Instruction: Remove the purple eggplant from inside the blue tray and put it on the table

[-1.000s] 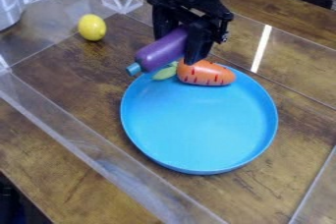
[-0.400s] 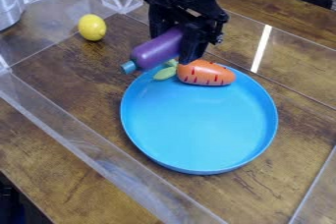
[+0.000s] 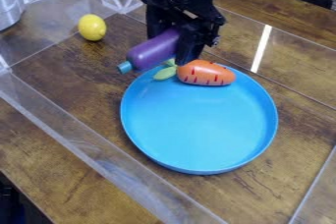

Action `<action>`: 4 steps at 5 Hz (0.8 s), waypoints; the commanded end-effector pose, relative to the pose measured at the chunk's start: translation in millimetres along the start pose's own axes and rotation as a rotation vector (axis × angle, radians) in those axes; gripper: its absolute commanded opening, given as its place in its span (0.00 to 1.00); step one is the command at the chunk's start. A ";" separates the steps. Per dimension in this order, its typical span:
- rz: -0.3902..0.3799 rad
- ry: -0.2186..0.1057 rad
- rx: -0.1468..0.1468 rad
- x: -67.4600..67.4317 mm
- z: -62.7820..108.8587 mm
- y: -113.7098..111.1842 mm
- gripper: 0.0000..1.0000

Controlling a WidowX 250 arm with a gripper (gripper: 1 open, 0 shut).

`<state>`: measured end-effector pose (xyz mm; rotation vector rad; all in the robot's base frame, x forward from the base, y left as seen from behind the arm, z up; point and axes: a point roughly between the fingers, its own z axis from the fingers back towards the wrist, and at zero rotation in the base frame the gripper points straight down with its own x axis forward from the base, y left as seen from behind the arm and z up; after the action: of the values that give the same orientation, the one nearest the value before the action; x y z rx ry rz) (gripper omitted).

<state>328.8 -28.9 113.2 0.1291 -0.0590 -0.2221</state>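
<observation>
The purple eggplant [image 3: 153,48] hangs tilted in the air, its blue stem cap low at the left, over the far left rim of the blue tray [image 3: 197,120]. My black gripper [image 3: 179,39] points straight down and is shut on the eggplant's upper end. The eggplant touches neither tray nor table [image 3: 66,81]. An orange carrot [image 3: 206,73] with green leaves lies at the tray's far rim, just right of the gripper.
A yellow lemon [image 3: 90,28] rests on the table at the far left. A clear glossy sheet covers the wood planks, with its edge running diagonally at the lower left. Clear plastic clutter stands along the back.
The eggplant, held in the gripper, has shifted slightly to the left and up, moving off the tray's rim. The carrot and lemon have not moved.
</observation>
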 end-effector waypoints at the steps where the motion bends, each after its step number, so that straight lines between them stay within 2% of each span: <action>1: -0.028 -0.040 0.015 1.6 12.3 -5.1 0.00; 3: -0.049 -0.036 0.074 12.7 17.2 22.2 0.00; 4: -0.052 -0.035 0.095 18.7 15.0 37.1 0.00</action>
<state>347.7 -2.4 116.3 0.2146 -0.0450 -0.2860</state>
